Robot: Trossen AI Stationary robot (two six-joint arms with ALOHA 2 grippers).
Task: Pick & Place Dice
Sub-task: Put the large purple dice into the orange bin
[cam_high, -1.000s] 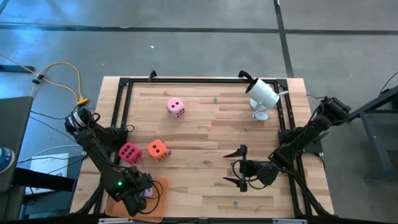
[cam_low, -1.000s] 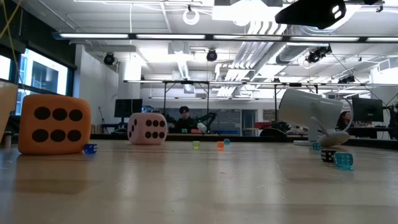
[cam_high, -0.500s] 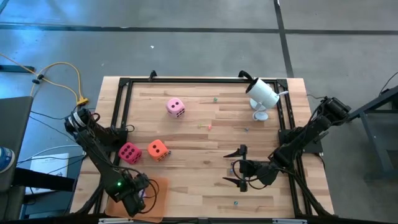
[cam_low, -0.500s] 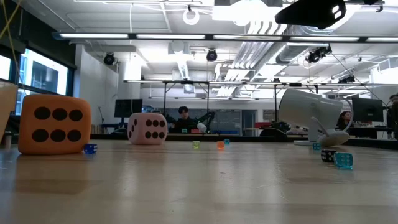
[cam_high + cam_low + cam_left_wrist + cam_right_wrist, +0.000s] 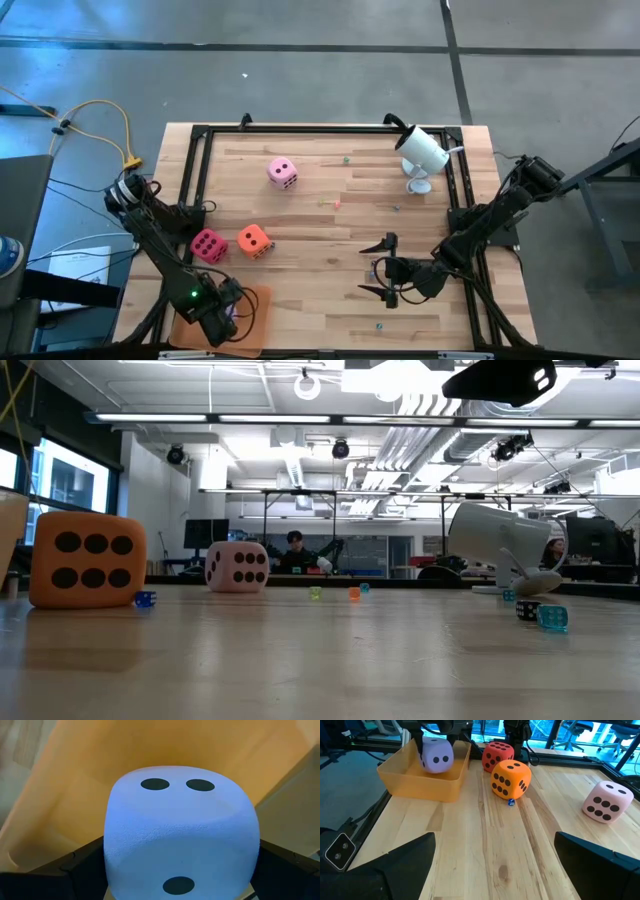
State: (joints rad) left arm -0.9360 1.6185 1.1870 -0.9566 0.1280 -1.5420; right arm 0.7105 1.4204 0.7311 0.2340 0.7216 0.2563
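1. I see my left gripper clamped on the purple die, over the tray.
2. My right gripper waits open, well right of the tray; remaining dice sit beyond it.

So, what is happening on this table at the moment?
The left gripper holds the purple die between its fingers, over the orange tray at the table's near left corner. The magenta die, orange die and light pink die sit on the wooden table, outside the tray. The right gripper waits open, holding nothing, on the table's right side.
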